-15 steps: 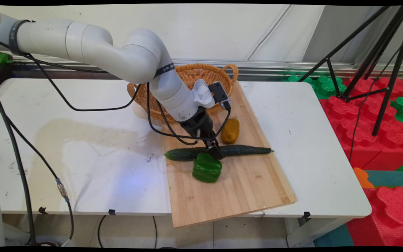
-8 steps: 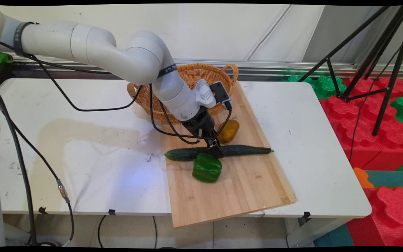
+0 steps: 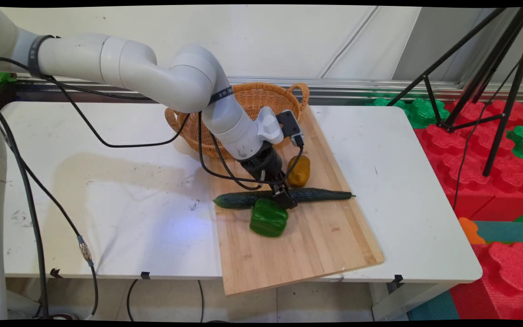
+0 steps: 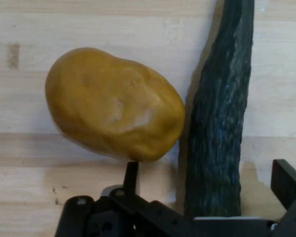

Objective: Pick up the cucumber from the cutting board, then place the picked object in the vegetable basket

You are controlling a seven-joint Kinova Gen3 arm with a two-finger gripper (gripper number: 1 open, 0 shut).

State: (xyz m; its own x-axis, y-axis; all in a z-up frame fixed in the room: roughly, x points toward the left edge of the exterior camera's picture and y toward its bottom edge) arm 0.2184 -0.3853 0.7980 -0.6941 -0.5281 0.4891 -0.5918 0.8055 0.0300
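My gripper [image 3: 285, 200] is down on the wooden cutting board [image 3: 316, 245], open, with its fingers astride the middle of a long dark green cucumber [image 3: 325, 195]. In the hand view the cucumber [image 4: 219, 123] runs up between the two fingers [image 4: 131, 173], with a gap on each side. A yellow-brown potato [image 3: 298, 170] lies just behind the cucumber; in the hand view the potato [image 4: 113, 103] sits left of it. A green bell pepper [image 3: 268, 218] rests on the board right in front of the gripper.
A wicker basket [image 3: 252, 97] stands on the back end of the board, partly hidden by the arm. The board overhangs the front edge of the white table [image 3: 107, 190]. A black tripod [image 3: 493, 68] and red and green foam blocks [image 3: 484, 154] stand right of the table.
The gripper has shifted slightly to the right along the cucumber and a little lower. The cucumber and pepper have not moved; the potato has turned a little.
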